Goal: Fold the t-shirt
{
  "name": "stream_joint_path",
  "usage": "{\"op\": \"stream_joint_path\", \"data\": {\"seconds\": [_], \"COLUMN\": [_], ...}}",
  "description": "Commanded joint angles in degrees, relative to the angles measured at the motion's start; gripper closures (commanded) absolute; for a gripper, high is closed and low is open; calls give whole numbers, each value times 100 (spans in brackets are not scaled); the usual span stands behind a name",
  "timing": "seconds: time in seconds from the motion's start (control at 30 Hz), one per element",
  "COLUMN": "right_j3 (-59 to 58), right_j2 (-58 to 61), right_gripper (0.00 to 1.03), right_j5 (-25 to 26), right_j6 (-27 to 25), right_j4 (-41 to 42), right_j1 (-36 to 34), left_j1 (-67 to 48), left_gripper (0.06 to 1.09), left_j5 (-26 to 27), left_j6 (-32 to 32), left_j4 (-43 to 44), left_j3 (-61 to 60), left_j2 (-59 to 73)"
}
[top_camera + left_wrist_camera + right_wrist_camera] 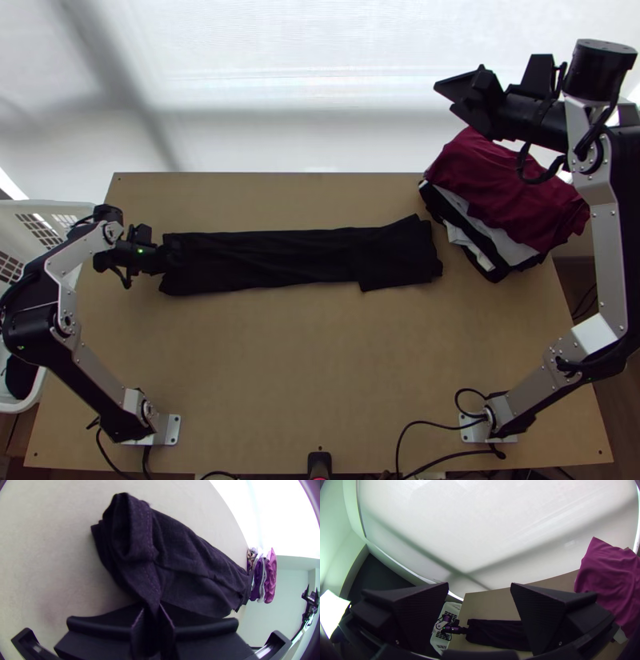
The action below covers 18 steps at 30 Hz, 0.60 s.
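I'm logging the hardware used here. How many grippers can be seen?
2. The left gripper pinches the black t-shirt at its left end in the top view; the right gripper is raised, open, at that view's upper right.

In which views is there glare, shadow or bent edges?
Top view: bright white screen behind the table, crossed by grey shadows; the black shirt shows few creases. Left wrist view: glare beyond the table's curved-looking edge. Right wrist view: shadows across the screen, its border bowed.
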Motion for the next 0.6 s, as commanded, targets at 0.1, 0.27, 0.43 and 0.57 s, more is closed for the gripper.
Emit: {"op": "stream_joint_path", "data": {"seconds": [0.1,0.27,0.43,0.57], "right_j3": [176,167,167,62], "right_j2": [-61,-61,-61,-78], "right_gripper": [16,16,16,16], "right_j5": [-157,-174,-174,-174], "right_j6": [116,116,116,90], "right_j4": [111,129,137,137], "right_j1": [-153,-170,-170,-197], "left_j1": [1176,2054,2468,2028], "left_gripper": [105,105,105,105], "left_j5": [-16,-16,2,116], "left_j6": [352,853,1090,835], "left_j4": [-764,-1344,-2188,-2574], "left_j3": [615,1265,1959,2100], "left_j2": [-220,-53,34,-616]}}
